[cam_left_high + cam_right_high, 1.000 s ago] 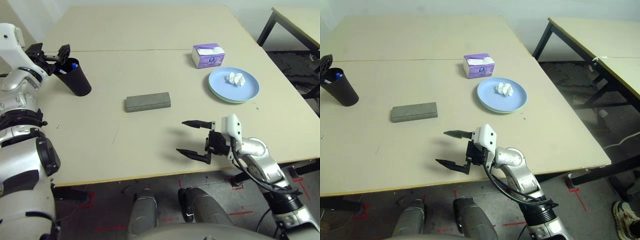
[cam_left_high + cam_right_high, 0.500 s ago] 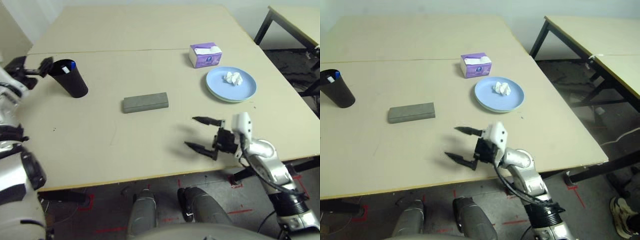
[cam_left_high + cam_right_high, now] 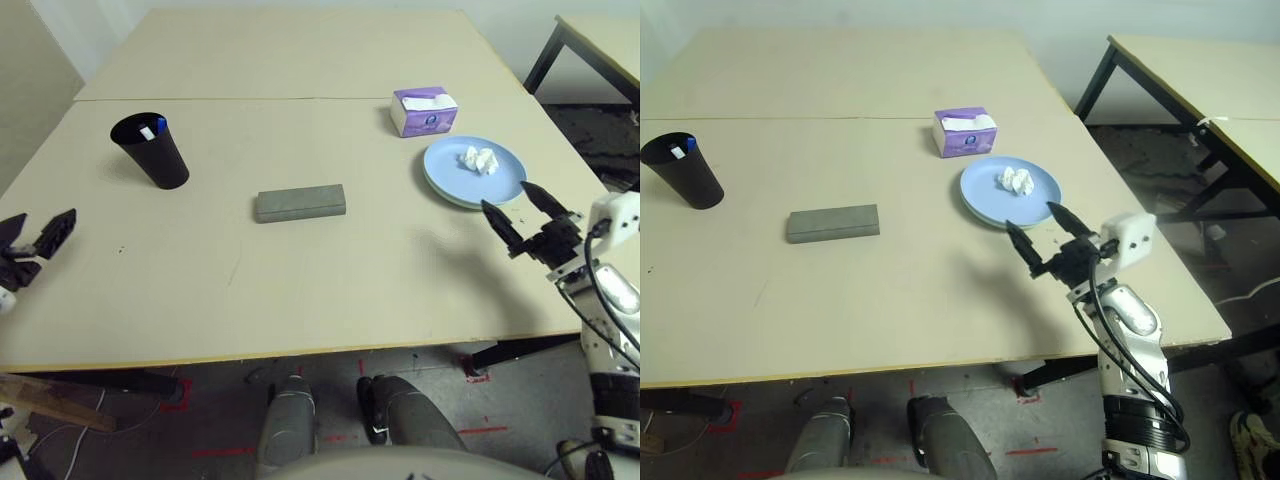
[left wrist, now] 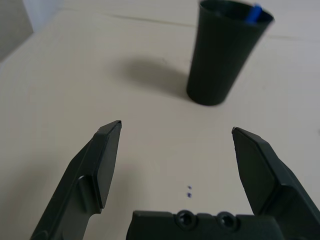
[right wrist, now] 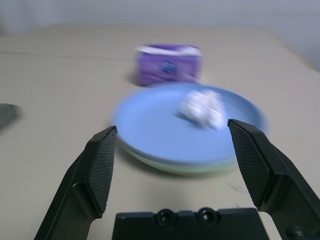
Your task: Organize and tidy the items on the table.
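A black cup (image 3: 151, 150) stands upright at the table's (image 3: 300, 270) left, with a blue-capped pen (image 3: 159, 126) and a white one showing at its rim. In the middle lies the grey glasses case (image 3: 300, 203). At the right, a blue plate (image 3: 475, 170) sits stacked on a green one and carries a white tissue wad (image 3: 477, 158). My left gripper (image 3: 35, 238) is open and empty above the table's front left part, pointing toward the cup (image 4: 227, 52). My right gripper (image 3: 520, 212) is open and empty just in front of the plates (image 5: 165, 130).
A purple-and-white tissue box (image 3: 424, 110) stands behind the plates. A thin seam (image 3: 280, 98) crosses the tabletop at the back. A second table with black legs (image 3: 1170, 70) stands off to the right, with floor between.
My left arm has drawn back from the cup toward the table's front left. My right gripper has swung right from the front middle to the plates. The camera has shifted too.
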Available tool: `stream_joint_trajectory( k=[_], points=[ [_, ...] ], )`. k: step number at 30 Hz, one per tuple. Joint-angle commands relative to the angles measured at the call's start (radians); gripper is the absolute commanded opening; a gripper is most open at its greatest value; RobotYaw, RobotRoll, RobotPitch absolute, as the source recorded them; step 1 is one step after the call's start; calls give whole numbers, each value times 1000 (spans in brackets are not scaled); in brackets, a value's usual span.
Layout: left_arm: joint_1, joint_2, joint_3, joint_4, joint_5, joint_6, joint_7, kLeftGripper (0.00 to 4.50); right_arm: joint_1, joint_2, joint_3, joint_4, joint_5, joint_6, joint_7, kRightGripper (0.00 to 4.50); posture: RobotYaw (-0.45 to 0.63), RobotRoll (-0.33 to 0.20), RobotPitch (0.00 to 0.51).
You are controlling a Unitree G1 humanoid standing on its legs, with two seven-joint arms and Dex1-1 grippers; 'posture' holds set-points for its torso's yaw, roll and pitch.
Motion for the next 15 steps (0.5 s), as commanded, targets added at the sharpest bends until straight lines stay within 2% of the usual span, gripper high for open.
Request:
stream_joint_trajectory(
  k=[1, 8, 15],
  points=[
    [10, -29, -31, -33, 29, 13, 57, 4486, 31, 5, -45, 46, -49, -43, -86, 4500, 2, 0, 168],
    [17, -50, -45, -32, 55, 3, 118, 4486, 53, 19, -75, 77, -97, -76, -216, 4500, -8, 0, 174],
    [0, 4, -72, 7, 109, -35, 93, 4486, 43, 26, -47, 77, -124, -91, -236, 4500, 5, 0, 181]
  ],
)
